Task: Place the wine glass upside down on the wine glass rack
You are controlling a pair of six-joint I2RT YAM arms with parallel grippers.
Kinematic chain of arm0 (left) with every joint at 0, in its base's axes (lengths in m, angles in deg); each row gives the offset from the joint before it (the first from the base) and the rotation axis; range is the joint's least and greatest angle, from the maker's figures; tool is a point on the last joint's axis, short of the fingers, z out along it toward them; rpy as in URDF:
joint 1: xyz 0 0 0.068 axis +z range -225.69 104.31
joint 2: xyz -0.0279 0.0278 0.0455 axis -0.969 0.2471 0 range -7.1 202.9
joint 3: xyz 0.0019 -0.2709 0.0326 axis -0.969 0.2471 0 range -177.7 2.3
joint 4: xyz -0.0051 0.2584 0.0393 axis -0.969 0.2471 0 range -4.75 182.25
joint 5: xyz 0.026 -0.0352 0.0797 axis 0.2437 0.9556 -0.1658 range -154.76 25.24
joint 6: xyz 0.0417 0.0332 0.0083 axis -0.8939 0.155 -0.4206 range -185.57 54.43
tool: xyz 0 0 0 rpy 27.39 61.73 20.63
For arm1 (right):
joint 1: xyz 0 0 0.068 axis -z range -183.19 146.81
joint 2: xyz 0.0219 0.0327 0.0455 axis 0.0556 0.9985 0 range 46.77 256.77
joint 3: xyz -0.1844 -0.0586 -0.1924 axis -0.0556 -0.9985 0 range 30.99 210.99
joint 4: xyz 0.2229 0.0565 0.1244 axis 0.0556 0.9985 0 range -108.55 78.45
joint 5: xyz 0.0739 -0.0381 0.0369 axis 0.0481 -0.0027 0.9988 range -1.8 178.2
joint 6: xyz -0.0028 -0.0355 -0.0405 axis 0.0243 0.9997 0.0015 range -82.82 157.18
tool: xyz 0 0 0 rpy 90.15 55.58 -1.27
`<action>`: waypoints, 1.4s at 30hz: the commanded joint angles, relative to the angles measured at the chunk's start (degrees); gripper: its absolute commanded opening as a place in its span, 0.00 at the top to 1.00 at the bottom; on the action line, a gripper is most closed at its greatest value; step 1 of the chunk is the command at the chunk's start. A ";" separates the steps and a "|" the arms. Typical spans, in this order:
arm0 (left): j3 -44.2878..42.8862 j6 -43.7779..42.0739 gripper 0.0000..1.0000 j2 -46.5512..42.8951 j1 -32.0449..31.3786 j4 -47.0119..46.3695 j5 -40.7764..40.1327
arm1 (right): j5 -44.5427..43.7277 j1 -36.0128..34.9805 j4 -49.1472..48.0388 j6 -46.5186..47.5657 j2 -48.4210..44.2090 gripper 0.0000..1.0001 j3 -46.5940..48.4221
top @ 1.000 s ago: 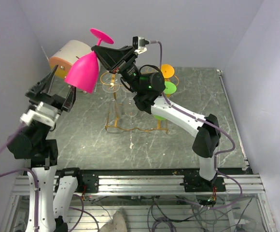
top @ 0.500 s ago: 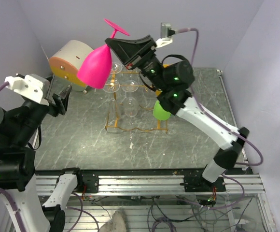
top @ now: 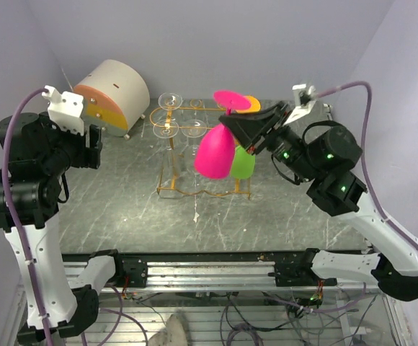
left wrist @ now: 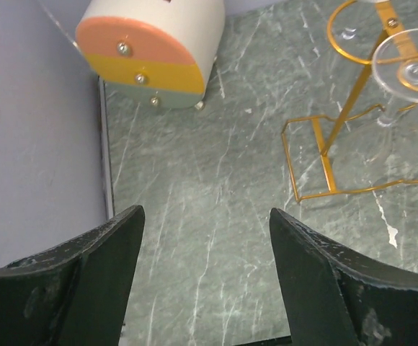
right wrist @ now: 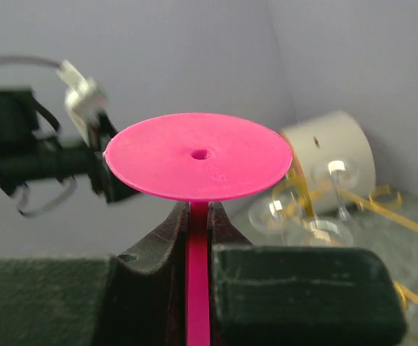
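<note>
The pink wine glass point(top: 215, 153) hangs upside down and tilted, foot uppermost, in the air over the gold wire rack point(top: 170, 166), just beside a green glass point(top: 244, 165). The right fingers point(right wrist: 167, 245) are clamped on its stem. The left fingers point(left wrist: 122, 252) are spread wide, gripping nothing, above the tabletop point(left wrist: 216, 187) near a drum-shaped box point(left wrist: 151, 43).

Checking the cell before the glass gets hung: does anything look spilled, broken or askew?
Nothing broken or tipped. The pink wine glass is inverted, its stem clamped in the right hand, near the wine glass rack. Only a white fleck on the table, possibly marble veining.
</note>
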State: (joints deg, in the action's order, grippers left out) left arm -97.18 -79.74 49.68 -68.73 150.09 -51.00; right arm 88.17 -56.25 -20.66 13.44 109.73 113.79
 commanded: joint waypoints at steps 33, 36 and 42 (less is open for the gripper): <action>13.96 -1.13 0.05 -4.66 7.39 0.91 8.39 | -18.11 -0.18 -5.06 10.44 -2.32 1.00 -28.11; 13.56 -1.17 0.06 -4.49 7.38 0.90 8.38 | -18.83 -0.23 -6.02 10.31 -1.88 1.00 -28.14; 13.61 -1.18 0.06 -4.33 7.28 0.90 8.56 | -20.75 -0.22 -6.12 11.24 -0.61 1.00 -27.18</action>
State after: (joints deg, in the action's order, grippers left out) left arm -83.45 -80.40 45.53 -62.00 151.55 -43.94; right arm 70.14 -56.29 -24.57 23.36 108.14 85.93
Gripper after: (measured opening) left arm 0.943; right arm 0.056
